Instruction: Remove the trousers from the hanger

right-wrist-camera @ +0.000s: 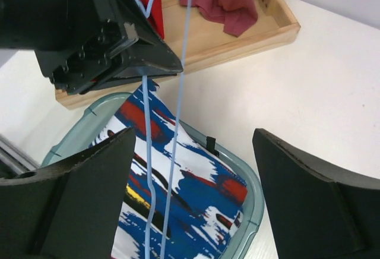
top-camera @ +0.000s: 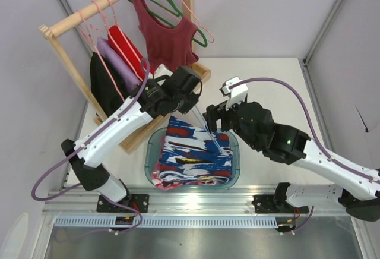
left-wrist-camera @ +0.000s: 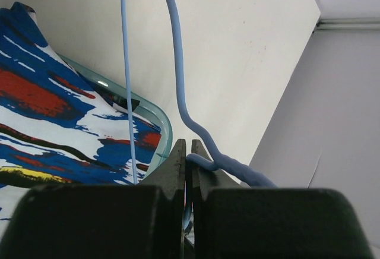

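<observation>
The trousers (top-camera: 193,152), royal blue with white and red patches, lie heaped in the teal basin (top-camera: 153,146). My left gripper (top-camera: 191,106) hovers over the basin's far edge, shut on the hook end of the thin light-blue hanger (left-wrist-camera: 178,75); its jaws pinch the wire (left-wrist-camera: 189,158). The hanger's two wires (right-wrist-camera: 178,122) run down in front of the trousers (right-wrist-camera: 202,193); the straight one is its lower bar. My right gripper (top-camera: 212,122) is open and empty above the basin's far right corner, its fingers (right-wrist-camera: 320,199) on either side of the wires without touching them.
A wooden rack (top-camera: 65,27) stands at the back left with pink hangers (top-camera: 89,27), a green hanger (top-camera: 169,3) with a dark-red tank top (top-camera: 166,33), and red, purple and black garments. Its base (right-wrist-camera: 237,39) lies just beyond the basin's rim (right-wrist-camera: 252,182).
</observation>
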`<state>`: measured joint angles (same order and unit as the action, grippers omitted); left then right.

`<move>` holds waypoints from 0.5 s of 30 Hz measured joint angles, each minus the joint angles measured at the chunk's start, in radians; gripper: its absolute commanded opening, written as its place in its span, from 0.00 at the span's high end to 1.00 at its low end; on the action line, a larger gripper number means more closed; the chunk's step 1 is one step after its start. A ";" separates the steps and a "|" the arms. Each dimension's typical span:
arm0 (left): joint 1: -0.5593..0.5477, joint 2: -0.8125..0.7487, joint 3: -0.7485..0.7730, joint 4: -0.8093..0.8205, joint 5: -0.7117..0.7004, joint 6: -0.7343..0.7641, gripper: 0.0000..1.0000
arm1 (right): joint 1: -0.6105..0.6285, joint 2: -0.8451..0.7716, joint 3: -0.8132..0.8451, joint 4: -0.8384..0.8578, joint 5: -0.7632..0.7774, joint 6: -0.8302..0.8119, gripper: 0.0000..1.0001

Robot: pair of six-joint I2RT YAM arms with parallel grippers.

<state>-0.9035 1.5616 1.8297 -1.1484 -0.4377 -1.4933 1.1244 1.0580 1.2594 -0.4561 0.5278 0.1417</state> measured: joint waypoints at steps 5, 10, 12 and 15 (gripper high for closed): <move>0.000 0.016 0.044 -0.029 -0.005 -0.019 1.00 | -0.014 0.024 -0.008 0.003 -0.077 -0.033 0.19; 0.000 0.033 0.073 -0.082 0.015 -0.080 1.00 | -0.016 0.023 -0.063 0.052 -0.131 -0.059 0.27; 0.000 0.050 0.080 -0.109 0.032 -0.106 1.00 | -0.016 0.024 -0.071 0.061 -0.148 -0.070 0.33; 0.002 0.088 0.095 -0.140 0.069 -0.135 1.00 | -0.016 0.033 -0.071 0.082 -0.163 -0.081 0.38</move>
<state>-0.9012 1.6493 1.9244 -1.2881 -0.3691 -1.6283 1.1084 1.0912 1.1885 -0.3740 0.3653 0.0605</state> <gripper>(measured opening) 0.029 0.652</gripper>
